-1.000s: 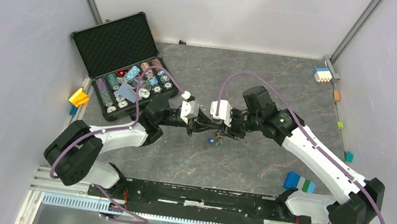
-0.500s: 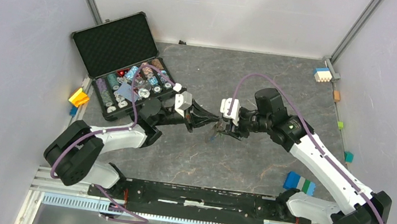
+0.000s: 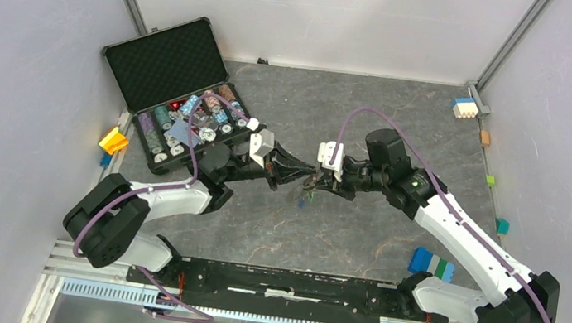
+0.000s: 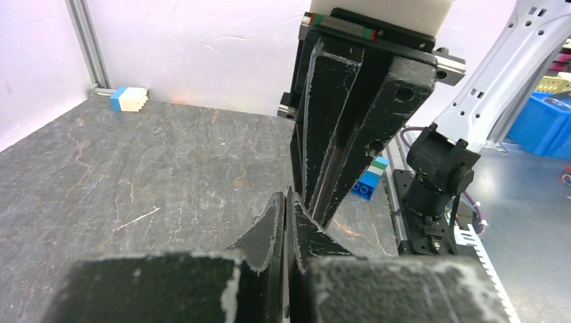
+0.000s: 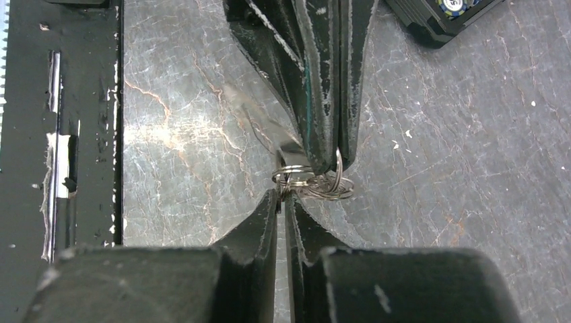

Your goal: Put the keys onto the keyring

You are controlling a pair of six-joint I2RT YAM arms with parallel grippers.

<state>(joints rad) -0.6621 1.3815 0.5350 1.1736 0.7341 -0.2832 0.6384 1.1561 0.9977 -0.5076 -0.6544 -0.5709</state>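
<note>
The grey stone-patterned bench (image 3: 405, 119) carries an open black case (image 3: 164, 62) of poker chips. Just right of that case, both arms meet tip to tip. The left hand (image 3: 300, 175) is clamped shut with a thin metal ring caught between its fingers, and the keys (image 3: 305, 195) dangle from its tips. The right hand (image 3: 318, 184) is closed to a slit against their small metal rings (image 5: 322, 183); whether it pinches one I cannot tell.

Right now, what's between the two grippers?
In the right wrist view, small silver rings sit between the left gripper and the right gripper.
</note>
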